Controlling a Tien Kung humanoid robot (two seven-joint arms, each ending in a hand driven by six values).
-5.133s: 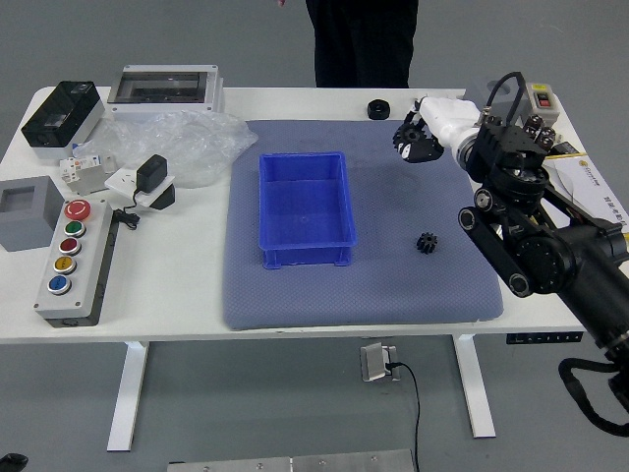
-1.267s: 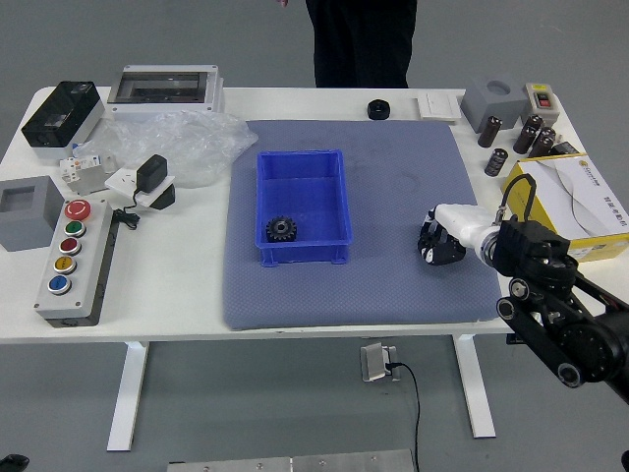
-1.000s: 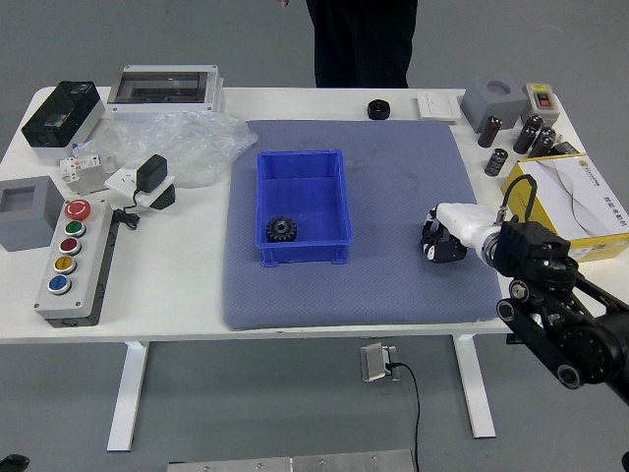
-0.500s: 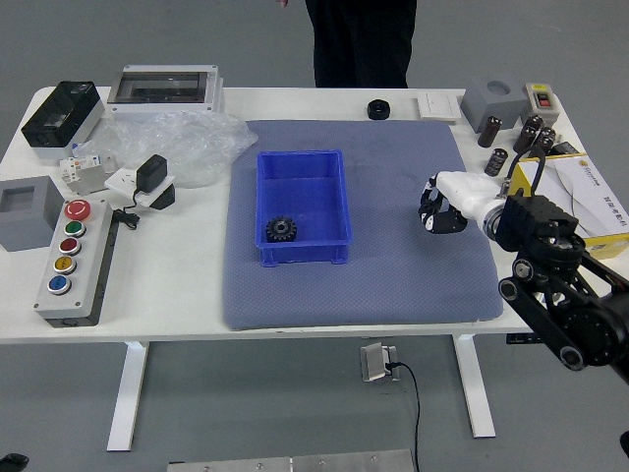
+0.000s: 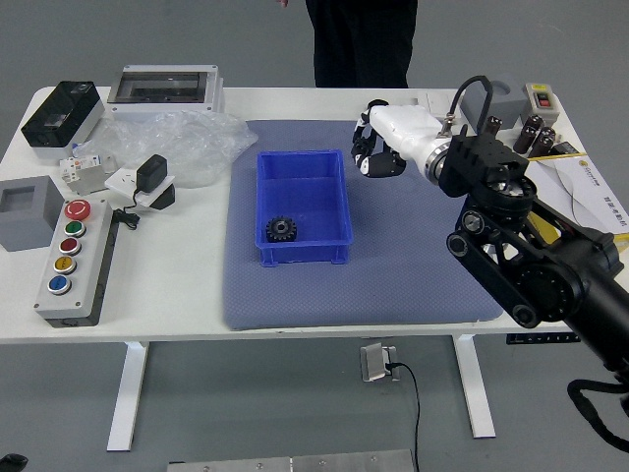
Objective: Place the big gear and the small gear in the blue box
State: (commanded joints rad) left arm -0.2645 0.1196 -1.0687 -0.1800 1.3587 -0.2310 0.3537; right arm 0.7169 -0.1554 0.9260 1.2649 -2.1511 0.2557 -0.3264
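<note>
Blue box point(image 5: 303, 205): leftward of right hand point(image 5: 380, 149) and nearer the robot; cannot tell whether grasping anything. Left arm point(image 5: 13, 461): lower-left corner.

White table point(image 5: 177, 275): blue-grey mat point(image 5: 393, 285), 5-button panel point(image 5: 95, 251), yellow box point(image 5: 580, 192), crumpled wrap point(image 5: 192, 147), probably plastic.
</note>
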